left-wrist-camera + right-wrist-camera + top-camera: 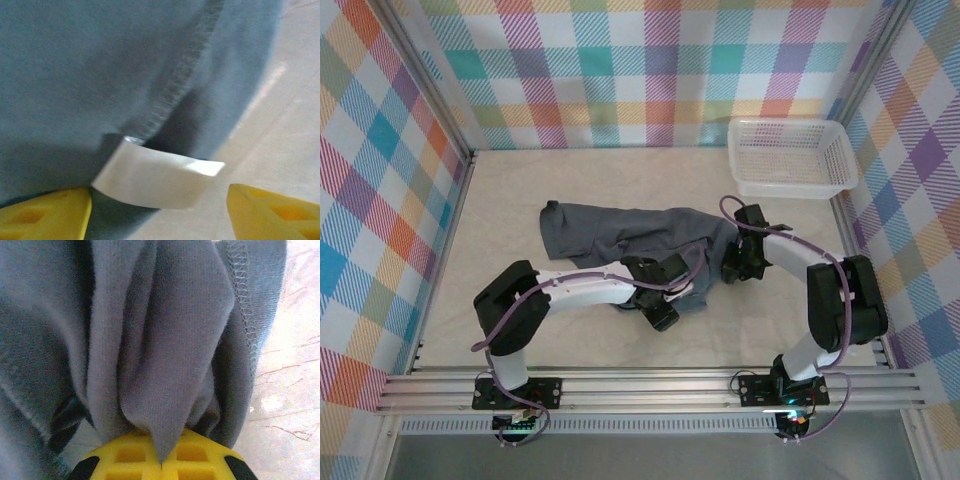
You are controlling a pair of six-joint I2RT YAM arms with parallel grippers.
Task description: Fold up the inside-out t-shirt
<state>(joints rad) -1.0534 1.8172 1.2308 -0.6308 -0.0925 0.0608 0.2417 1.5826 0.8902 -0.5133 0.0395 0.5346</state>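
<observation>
The inside-out t-shirt (620, 232) lies crumpled across the middle of the worktop (500, 200), its left end spread flatter and its right end bunched up. At its near edge, right of centre, sits the left claw (663, 297). In the left wrist view its yellow fingertips (45, 216) stand apart, with a pale tag (155, 180) and grey cloth lying between and just beyond them. That view is blurred, so I cannot tell whether either fingertip touches the cloth. Bare worktop shows to the right of the cloth there.

Further right, the right claw (733, 264) meets the shirt's bunched right end. In the right wrist view its yellow fingers (195, 460) are pressed together, clamped on a pointed fold of the grey cloth. The cloth runs away from the claw in deep pleats, with a stitched hem along the right side. In the far right corner, well apart from the shirt, stands a white mesh basket (788, 188).
</observation>
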